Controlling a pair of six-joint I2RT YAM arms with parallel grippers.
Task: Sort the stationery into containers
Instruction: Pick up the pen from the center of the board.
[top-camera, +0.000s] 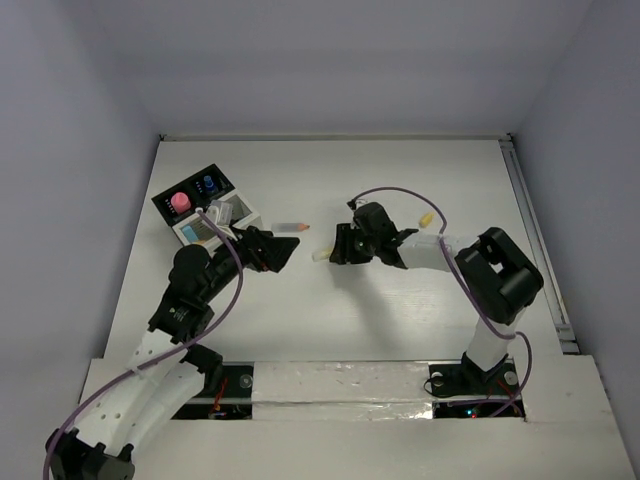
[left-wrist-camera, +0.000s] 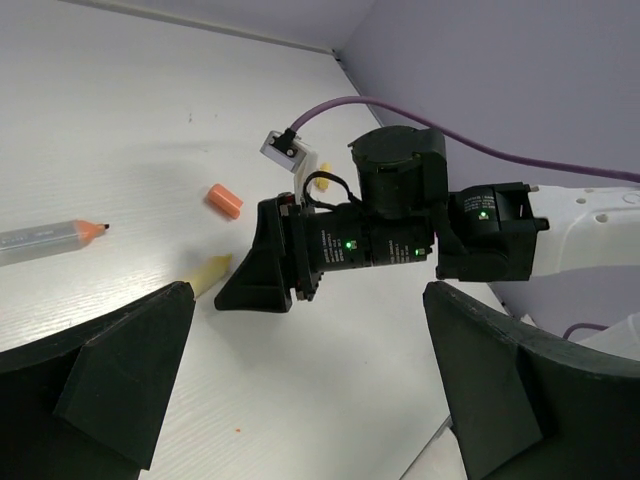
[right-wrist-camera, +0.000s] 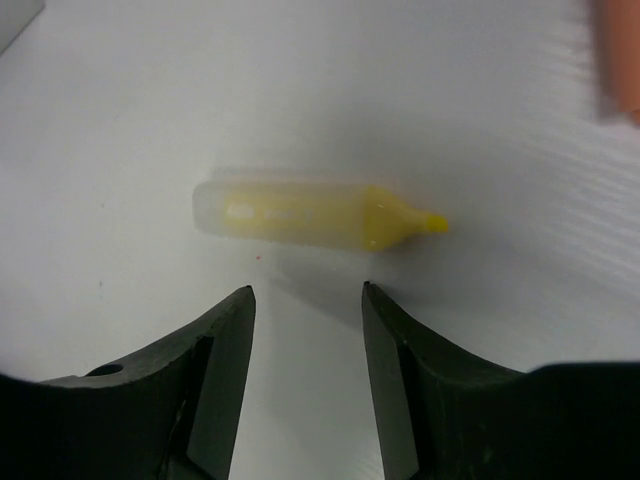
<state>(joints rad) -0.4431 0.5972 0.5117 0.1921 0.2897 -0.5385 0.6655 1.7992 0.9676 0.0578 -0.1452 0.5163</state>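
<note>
At the far left of the white desk (top-camera: 380, 320), the square organizer block of black and white compartments (top-camera: 195, 195) stood with a pink-topped item (top-camera: 180, 202) and a blue-capped bottle (top-camera: 208, 184) in its two black compartments; the contents of the white compartments could not be identified. Just beside the block, the left gripper (top-camera: 283, 250) hovered with its fingers (left-wrist-camera: 110, 370) spread wide apart and empty. A grey marker with an orange tip (top-camera: 292, 227) lay on the desk near those fingers. The uncapped yellow highlighter with a translucent barrel (right-wrist-camera: 310, 215) lay flat on the desk just beyond the right gripper (right-wrist-camera: 305, 300), whose fingers (right-wrist-camera: 225, 340) stood partly apart, gripping nothing. A short orange cap (left-wrist-camera: 224, 200) lay close by.
</note>
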